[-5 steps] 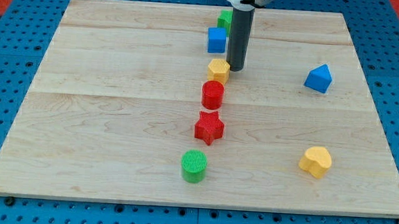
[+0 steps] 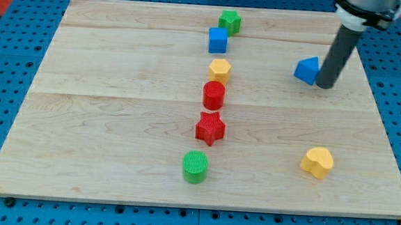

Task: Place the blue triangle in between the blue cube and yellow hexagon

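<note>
The blue triangle lies at the view's right on the wooden board. My tip rests against the triangle's right side. The blue cube sits near the top middle. The yellow hexagon lies just below the cube, with a small gap between them. The triangle is well to the right of both.
A green star-shaped block sits above the blue cube. Below the hexagon lie a red cylinder, a red star and a green cylinder in a column. A yellow heart lies at the lower right.
My tip has moved from beside the yellow hexagon to the right side of the blue triangle. The triangle has slid a little to the left and up.
</note>
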Available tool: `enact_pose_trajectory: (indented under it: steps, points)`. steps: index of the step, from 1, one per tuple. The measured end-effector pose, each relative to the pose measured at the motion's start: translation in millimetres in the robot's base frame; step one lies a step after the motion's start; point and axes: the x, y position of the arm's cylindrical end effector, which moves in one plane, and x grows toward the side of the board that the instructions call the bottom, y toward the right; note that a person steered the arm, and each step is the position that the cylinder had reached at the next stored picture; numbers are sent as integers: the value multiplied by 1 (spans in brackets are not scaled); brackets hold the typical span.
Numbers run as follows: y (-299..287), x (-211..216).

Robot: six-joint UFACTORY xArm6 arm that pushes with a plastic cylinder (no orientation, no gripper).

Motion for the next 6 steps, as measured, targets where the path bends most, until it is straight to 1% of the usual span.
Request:
enact_pose_trajectory:
  steps: [1,2,3,4,6]
  points:
    - [17,-19]
    - [22,-39]
    - [-12,-36]
    - [-32,-36]
    - [-123,-41]
